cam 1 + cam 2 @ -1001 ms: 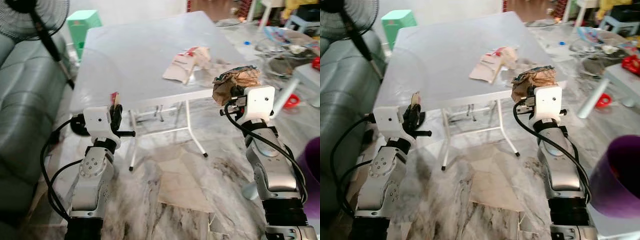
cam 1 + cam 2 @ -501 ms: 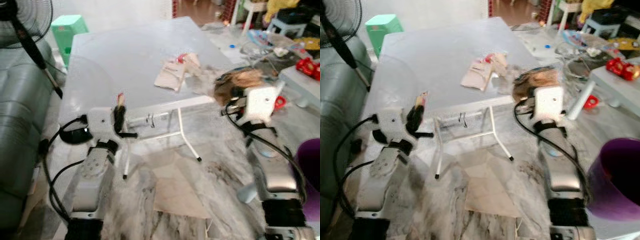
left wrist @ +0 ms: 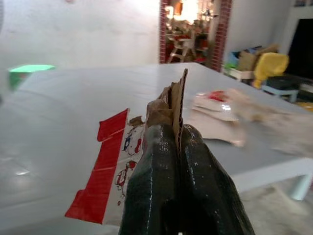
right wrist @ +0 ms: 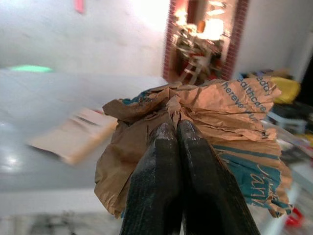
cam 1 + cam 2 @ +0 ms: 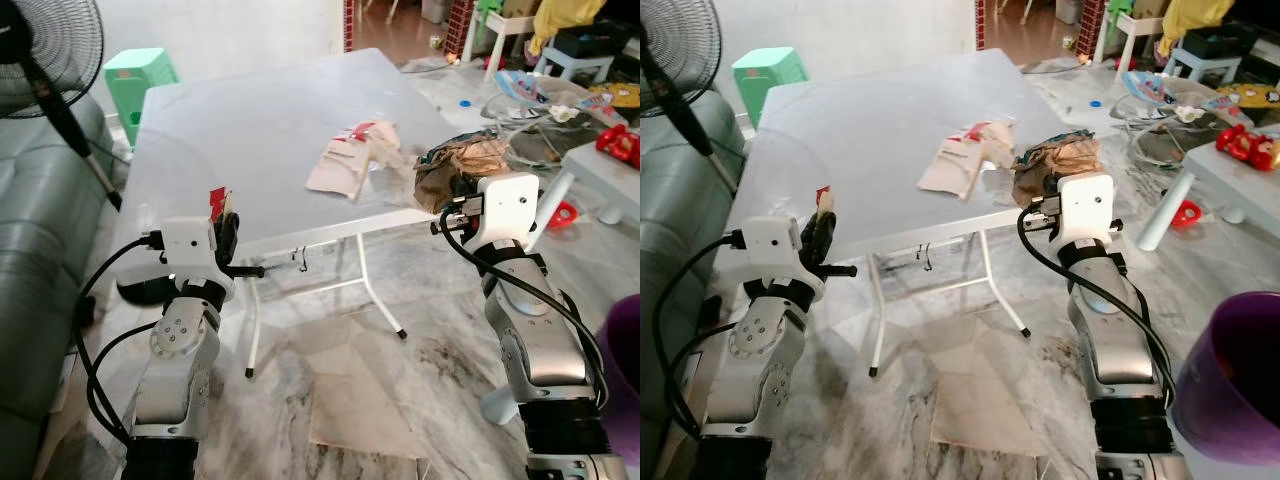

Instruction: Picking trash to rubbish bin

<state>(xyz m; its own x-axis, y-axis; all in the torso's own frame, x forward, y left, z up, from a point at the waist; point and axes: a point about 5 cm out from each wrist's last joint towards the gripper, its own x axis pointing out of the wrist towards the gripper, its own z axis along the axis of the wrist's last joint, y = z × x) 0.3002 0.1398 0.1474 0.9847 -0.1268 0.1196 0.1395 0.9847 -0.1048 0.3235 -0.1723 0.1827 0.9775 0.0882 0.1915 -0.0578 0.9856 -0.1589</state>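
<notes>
Ahead: white folding table [image 5: 260,140], marble floor [image 5: 360,370], grey sofa [image 5: 40,250] left.

Crumpled brown paper bag [image 4: 195,132] with teal print pinched in right gripper [image 4: 177,128], flat red-and-white card wrapper [image 3: 115,161] held edge-up in left gripper [image 3: 180,132], more paper wrappers [image 5: 350,158] lying flat on the surface [image 5: 250,120], purple bin [image 5: 1240,370] at right.
</notes>
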